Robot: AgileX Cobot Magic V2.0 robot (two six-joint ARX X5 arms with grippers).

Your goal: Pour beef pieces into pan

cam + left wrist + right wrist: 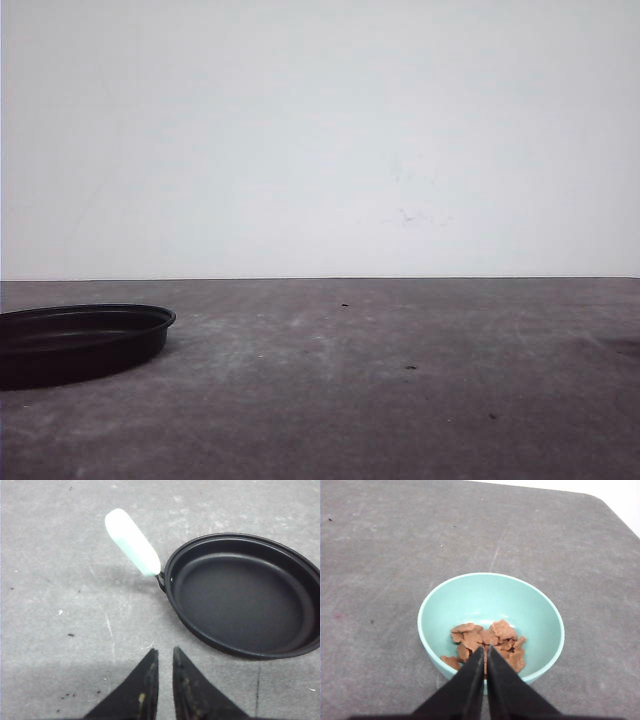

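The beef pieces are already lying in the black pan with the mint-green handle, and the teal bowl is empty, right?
Not quite. The beef pieces are in the teal bowl, as the right wrist view shows. The black pan with the mint-green handle holds nothing, as the left wrist view shows.

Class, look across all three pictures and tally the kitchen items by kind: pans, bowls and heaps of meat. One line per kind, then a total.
Pan: 1, black with a pale green handle, empty.
Bowl: 1, teal green.
Heap of beef pieces: 1, lying in the bowl.
Total: 3
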